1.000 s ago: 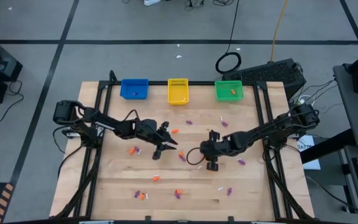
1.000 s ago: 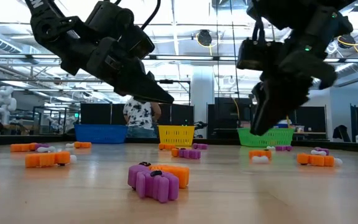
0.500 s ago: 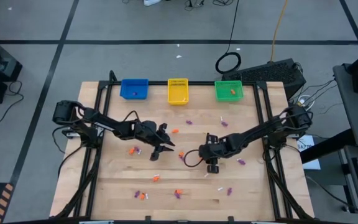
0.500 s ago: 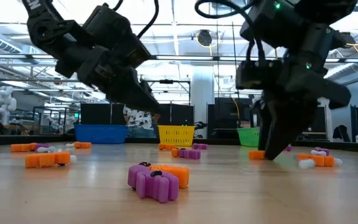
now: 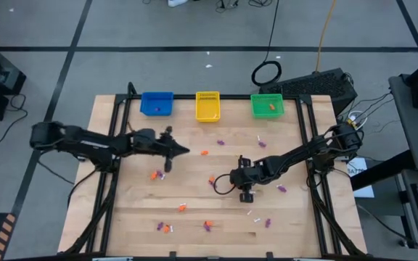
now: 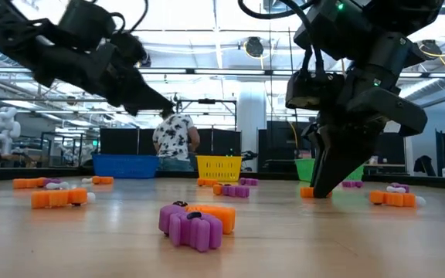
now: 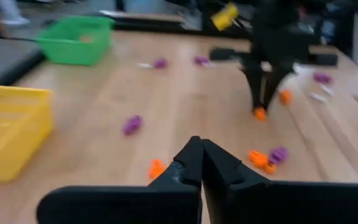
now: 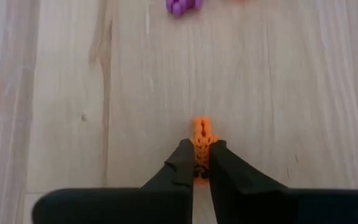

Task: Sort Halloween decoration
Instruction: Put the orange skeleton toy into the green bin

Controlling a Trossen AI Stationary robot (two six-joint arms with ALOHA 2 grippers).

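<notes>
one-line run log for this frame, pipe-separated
right pincer: shut on orange trinket, at table centre | left pincer: shut, empty, raised near blue basket | sort: ongoing

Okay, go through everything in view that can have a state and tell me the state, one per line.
Right gripper: jaws closed on an orange trinket, down at the table.
Left gripper: jaws shut, holding nothing, raised above the table.
Blue basket: upright, something dark blue inside.
Yellow basket: upright, contents unclear.
Green basket: upright, holds one orange piece.
Loose trinkets: scattered on the table.
</notes>
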